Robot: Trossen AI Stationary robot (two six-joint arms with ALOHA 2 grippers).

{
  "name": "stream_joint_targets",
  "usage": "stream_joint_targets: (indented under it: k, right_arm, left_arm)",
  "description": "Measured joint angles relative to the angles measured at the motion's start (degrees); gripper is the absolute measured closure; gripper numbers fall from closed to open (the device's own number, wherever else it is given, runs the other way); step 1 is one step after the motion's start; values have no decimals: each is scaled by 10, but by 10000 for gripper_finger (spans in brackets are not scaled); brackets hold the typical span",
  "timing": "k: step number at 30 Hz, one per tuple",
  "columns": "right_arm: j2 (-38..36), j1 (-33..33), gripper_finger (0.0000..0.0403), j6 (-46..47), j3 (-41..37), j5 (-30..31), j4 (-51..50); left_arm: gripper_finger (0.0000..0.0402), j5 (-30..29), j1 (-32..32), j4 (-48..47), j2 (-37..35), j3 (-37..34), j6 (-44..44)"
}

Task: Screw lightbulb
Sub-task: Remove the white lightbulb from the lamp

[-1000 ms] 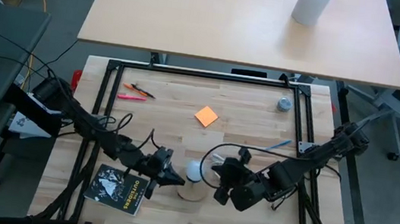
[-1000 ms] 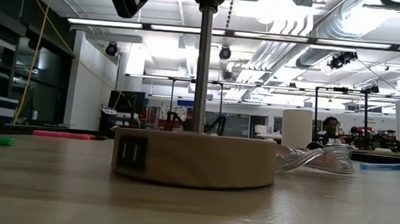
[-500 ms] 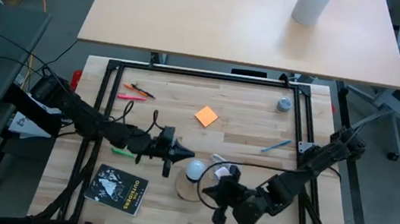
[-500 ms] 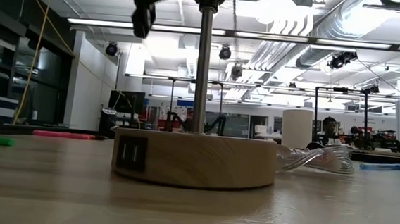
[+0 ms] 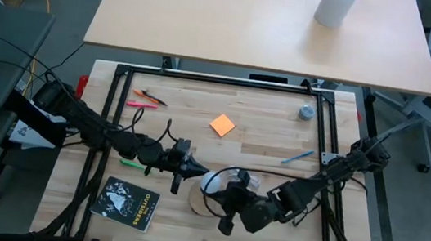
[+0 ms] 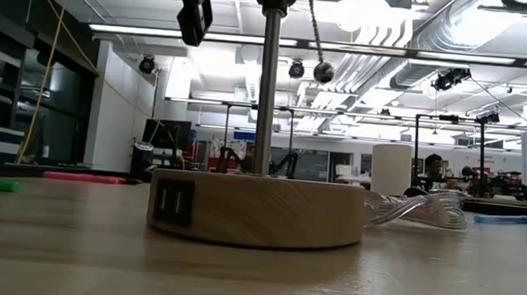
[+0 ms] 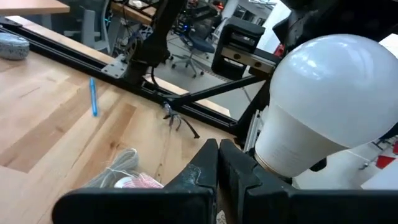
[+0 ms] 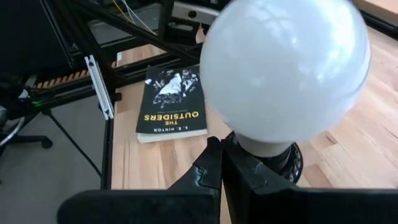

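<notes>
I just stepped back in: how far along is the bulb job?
Done: the lightbulb already sits upright on the lamp's black socket, above the wooden base. In hand: the left gripper and right gripper flank it, fingers shut, neither holding it. Left: whether it is fully screwed in cannot be told.

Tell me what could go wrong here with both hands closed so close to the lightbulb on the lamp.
The left hand and right hand, both shut, sit on opposite sides of the lightbulb. A sideways nudge from either might tip the bulb in its socket or rock the lamp's wooden base. Shut fingers cannot grasp the bulb, so turning it may just slip. The black cable looped beside the right hand could snag on it.
</notes>
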Motion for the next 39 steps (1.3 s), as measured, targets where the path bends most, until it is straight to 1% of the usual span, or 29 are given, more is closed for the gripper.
stream_joint_targets:
  k: [7, 11, 15, 19, 22, 26, 31, 39]
  right_arm:
    - [0, -2, 403, -10, 0, 0, -9]
    - [0, -2, 403, -11, 0, 0, -9]
    - [0, -2, 403, -11, 0, 0, -9]
    - [0, -2, 403, -11, 0, 0, -6]
    - [0, -2, 403, -11, 0, 0, -5]
    - [0, -2, 403, -15, 0, 0, -6]
    - [0, -2, 403, -15, 0, 11, -21]
    - [-6, -1, 403, -11, -1, 20, -37]
  left_arm:
    - [402, -4, -12, 2, 0, 0, 0]
    - [402, -37, -11, 13, 10, 0, 1]
    - [401, -58, -5, 52, 47, 8, 5]
    - [402, -38, -2, 58, 96, 47, 12]
    - [401, -31, -2, 60, 116, 74, 21]
    - [402, -30, -4, 59, 115, 82, 30]
    - [401, -9, -5, 37, 96, 83, 31]
    - [401, -15, -22, 6, 84, 83, 30]
